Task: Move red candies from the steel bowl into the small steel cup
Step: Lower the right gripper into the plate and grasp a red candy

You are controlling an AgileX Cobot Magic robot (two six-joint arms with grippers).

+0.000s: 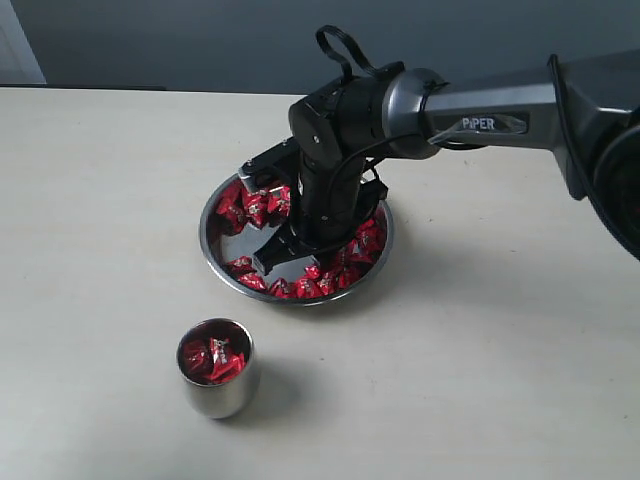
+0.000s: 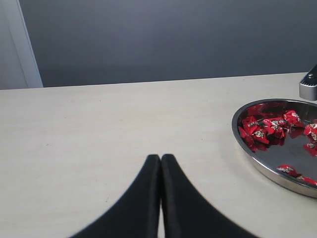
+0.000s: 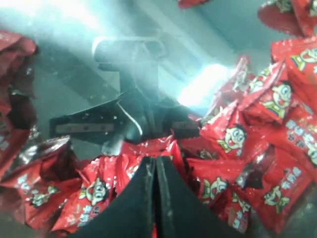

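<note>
Here the right pincer (image 3: 154,162) is fully closed, tips among red candies (image 3: 233,139).

The right arm (image 1: 500,110) is a glossy gunmetal-grey tube lettered "PiPER" in white. It joins a bulky black wrist housing (image 1: 335,130) with a black cable loop (image 1: 340,45) on top. The right claw (image 3: 155,163) and left claw (image 2: 161,158) each have two smooth matte-black fingers tapering to slim tips.

A pale beige, matte table (image 1: 100,200) spreads wide. Behind it stands a plain dark grey wall (image 1: 150,40), with a white strip (image 1: 15,45) at its left edge. The light is soft and even.
</note>
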